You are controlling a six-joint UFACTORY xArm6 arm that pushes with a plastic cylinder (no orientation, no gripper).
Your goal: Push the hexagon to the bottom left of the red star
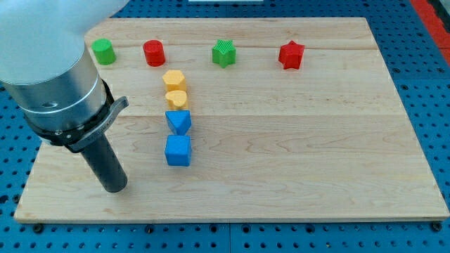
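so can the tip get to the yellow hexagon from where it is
Probably yes: my tip sits at the view's lower left, with bare board between it and the yellow hexagon.

White arm shell, silver metal cylinder, black clamp, dark rod, my tip

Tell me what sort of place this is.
Probably a robotics lab bench: a wooden board on a blue perforated base, small coloured blocks like the red star, and my tip.
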